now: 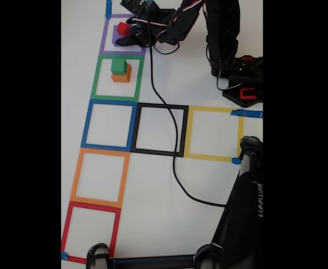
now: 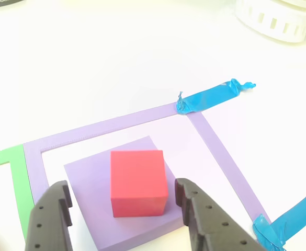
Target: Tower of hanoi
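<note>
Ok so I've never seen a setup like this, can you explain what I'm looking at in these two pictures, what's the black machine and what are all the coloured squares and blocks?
The black machine is a small robot arm bolted to a white table. At its tip is a two-finger gripper, a simple claw.

The fixed view looks down at the whole table from above. The other view looks out from right behind the claw, so its two dark fingers rise from the bottom edge.

Taped on the table are coloured square outlines: purple, green, blue, black, yellow, orange and red. In the purple square a red cube sits on a flat purple block. In the green square a green cube sits on an orange block.

Nothing is held. The fingers are spread open, one on each side of the red cube, not touching it.
</note>
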Robot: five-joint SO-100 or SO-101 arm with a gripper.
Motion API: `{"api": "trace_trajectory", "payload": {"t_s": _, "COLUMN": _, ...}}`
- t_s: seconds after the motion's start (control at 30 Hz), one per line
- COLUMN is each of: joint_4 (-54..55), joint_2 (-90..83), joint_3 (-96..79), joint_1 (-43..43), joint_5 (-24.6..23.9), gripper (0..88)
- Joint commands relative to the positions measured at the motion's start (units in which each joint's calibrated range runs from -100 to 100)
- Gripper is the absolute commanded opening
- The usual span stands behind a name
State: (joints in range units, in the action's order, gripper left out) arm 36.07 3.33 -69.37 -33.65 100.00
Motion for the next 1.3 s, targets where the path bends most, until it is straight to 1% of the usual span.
{"api": "trace_trajectory", "payload": {"t_s": 0.0, "joint_4": 1.58, "joint_2": -0.23, "joint_3": 1.91, "joint_1": 0.47, "joint_5": 0.0, "gripper": 17.4}}
{"api": "trace_trajectory", "payload": {"t_s": 0.37, "joint_4": 1.66, "joint_2": -0.15, "joint_3": 2.19, "joint_1": 0.38, "joint_5": 0.0, "gripper": 11.0}}
{"api": "trace_trajectory", "payload": {"t_s": 0.67, "joint_4": 1.66, "joint_2": 0.5, "joint_3": 3.28, "joint_1": 0.95, "joint_5": 0.0, "gripper": 8.6}}
{"api": "trace_trajectory", "payload": {"t_s": 1.17, "joint_4": 1.33, "joint_2": 0.99, "joint_3": 4.19, "joint_1": 1.81, "joint_5": 0.0, "gripper": 1.3}}
{"api": "trace_trajectory", "payload": {"t_s": 1.27, "joint_4": -0.93, "joint_2": -1.28, "joint_3": 3.91, "joint_1": 2.01, "joint_5": 0.0, "gripper": 1.1}}
